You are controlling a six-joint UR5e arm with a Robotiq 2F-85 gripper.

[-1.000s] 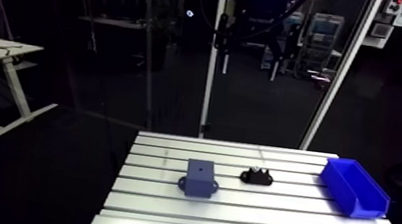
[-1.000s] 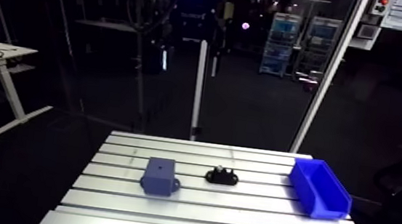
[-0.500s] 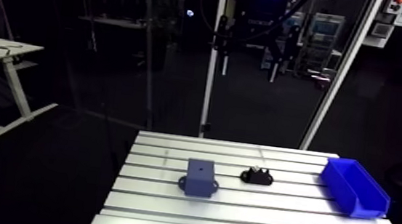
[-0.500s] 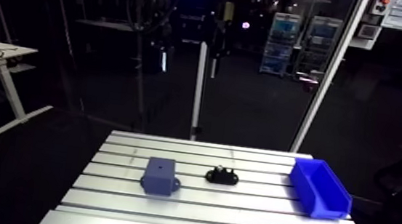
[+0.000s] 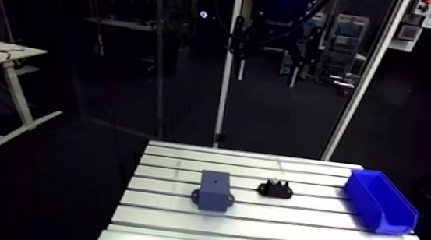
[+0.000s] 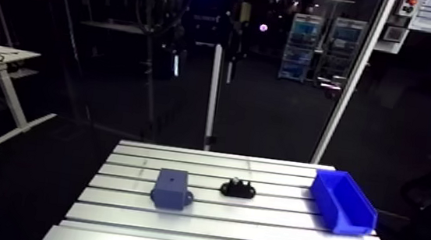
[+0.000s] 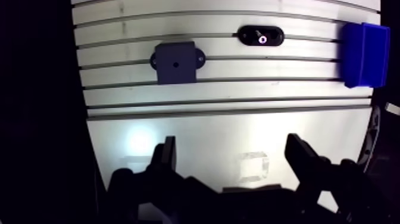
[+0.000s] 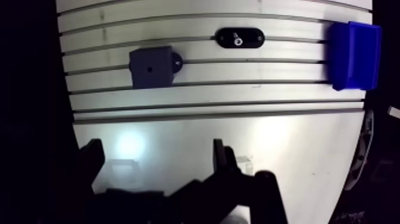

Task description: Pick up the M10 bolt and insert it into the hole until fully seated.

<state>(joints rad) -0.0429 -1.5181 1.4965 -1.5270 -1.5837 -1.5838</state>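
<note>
On the bench (image 7: 226, 119), far side from the tool (image 7: 232, 145): you've got the bolt (image 7: 262, 39) in a black holder (image 7: 250, 34), only its shiny head showing, between the block (image 7: 177, 61) and the blue bin (image 7: 363, 46). Bin's wholly in the wrist view, contents unreadable. Tool's wide open, gripping nothing.

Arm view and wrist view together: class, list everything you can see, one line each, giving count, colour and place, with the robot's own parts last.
table: one, silvery slotted aluminium, under everything.
block: one, grey-blue, hole on top, ahead of the gripper.
holder: one, black, beside the block.
bolt: one, shiny, sitting in the holder.
bin: one, blue, at the table's edge beyond the holder.
gripper: one, dark, fingers open, over bare table.
</note>
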